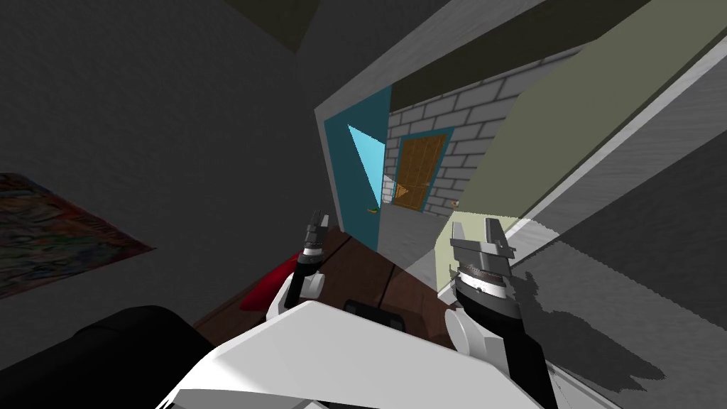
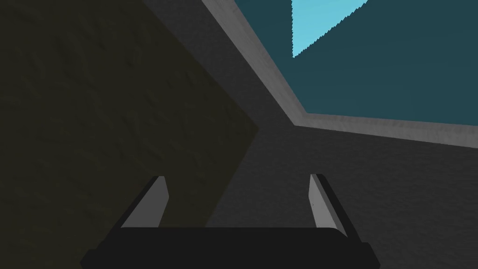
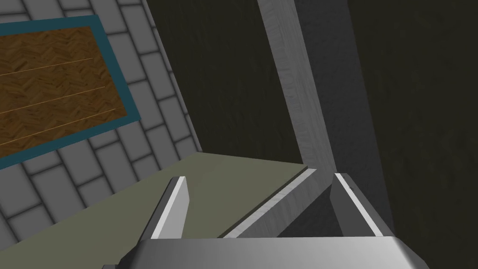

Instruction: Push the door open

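The teal door [image 1: 355,181] stands in its grey frame [image 1: 383,71] ahead of me, already swung partly aside by the look of it: past its free edge the opening shows a brick wall [image 1: 468,121] and a wooden door [image 1: 419,170] trimmed in the same teal. A small pale handle [image 1: 373,211] sits low on the teal door, near that free edge.

The left gripper [image 1: 317,221] is the one nearer the teal door, still well back from its face, with its two blades apart. Its wrist camera looks at a corner of the leaf and the frame beside it. The right gripper [image 1: 483,236] hangs on the far side of the opening from the teal door, jaws apart as well and holding nothing.

I judge the push is not yet in contact. To do it well:
- Meet the teal door on the handle side, far from the hinges, where least force turns it
- Use the flat of the blades, or bring them together first, so that no thin tip catches the frame
- Push steadily along the leaf's swing, following with the base
- Keep the right arm clear of the frame
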Controlling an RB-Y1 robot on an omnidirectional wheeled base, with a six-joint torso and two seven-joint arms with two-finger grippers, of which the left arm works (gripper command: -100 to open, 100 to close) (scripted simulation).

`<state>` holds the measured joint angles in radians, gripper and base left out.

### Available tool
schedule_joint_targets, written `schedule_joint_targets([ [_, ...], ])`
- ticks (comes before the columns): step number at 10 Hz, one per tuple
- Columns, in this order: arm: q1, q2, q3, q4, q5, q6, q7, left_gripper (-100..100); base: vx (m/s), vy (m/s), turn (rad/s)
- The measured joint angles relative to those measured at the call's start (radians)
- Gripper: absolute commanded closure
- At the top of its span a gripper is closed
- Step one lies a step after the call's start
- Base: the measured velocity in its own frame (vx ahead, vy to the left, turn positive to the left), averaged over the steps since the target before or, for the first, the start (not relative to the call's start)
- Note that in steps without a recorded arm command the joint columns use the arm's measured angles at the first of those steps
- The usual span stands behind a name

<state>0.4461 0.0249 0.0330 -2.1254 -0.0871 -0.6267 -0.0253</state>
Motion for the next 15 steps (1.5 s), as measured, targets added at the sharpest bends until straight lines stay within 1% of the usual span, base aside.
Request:
schedule_joint_targets([
  [2, 0.000, 0.007, -0.009, 0.037, 0.000, -0.009, 0.003, -100, 0.096, 0.018, -0.058],
  [3, -0.009, 0.009, -0.015, 0.067, -0.001, -0.016, 0.002, -100, 0.162, 0.049, -0.093],
  [5, -0.013, 0.019, -0.030, 0.115, -0.002, -0.017, 0.005, -100, 0.129, 0.049, -0.081],
  [9, -0.028, 0.032, -0.049, 0.212, -0.001, -0.031, 0.012, -100, 0.096, 0.033, -0.067],
  [11, -0.037, 0.035, -0.060, 0.259, -0.002, -0.034, 0.014, -100, 0.092, 0.035, -0.065],
  [12, -0.046, 0.041, -0.061, 0.290, 0.000, -0.038, 0.018, -100, 0.090, 0.034, -0.080],
  [13, -0.047, 0.043, -0.067, 0.310, 0.000, -0.040, 0.020, -100, 0.088, 0.036, -0.078],
  [14, -0.052, 0.041, -0.074, 0.340, -0.001, -0.045, 0.019, -100, 0.095, 0.042, -0.074],
  [15, -0.055, 0.045, -0.078, 0.363, 0.000, -0.048, 0.022, -100, 0.100, 0.049, -0.075],
])
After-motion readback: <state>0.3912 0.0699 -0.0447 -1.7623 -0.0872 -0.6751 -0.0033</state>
